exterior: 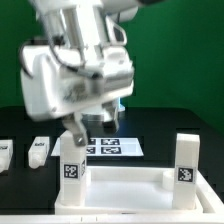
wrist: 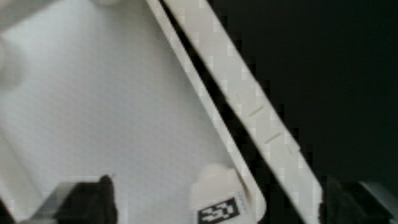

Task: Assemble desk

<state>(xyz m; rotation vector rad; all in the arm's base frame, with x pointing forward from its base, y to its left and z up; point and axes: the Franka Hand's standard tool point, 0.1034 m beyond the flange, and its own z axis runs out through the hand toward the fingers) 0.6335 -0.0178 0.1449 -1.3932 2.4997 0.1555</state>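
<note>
On the black table (exterior: 175, 125), the desk's tabletop (exterior: 125, 188) is lying rim-up with two legs standing at its corners. The jaws are hanging wide near the exterior view's left leg (exterior: 72, 168), gripping nothing.

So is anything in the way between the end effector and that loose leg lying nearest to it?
Nothing visible. The end effector hangs over an upright leg on the tabletop; the loose leg lies toward the exterior view's left, only black table between.
</note>
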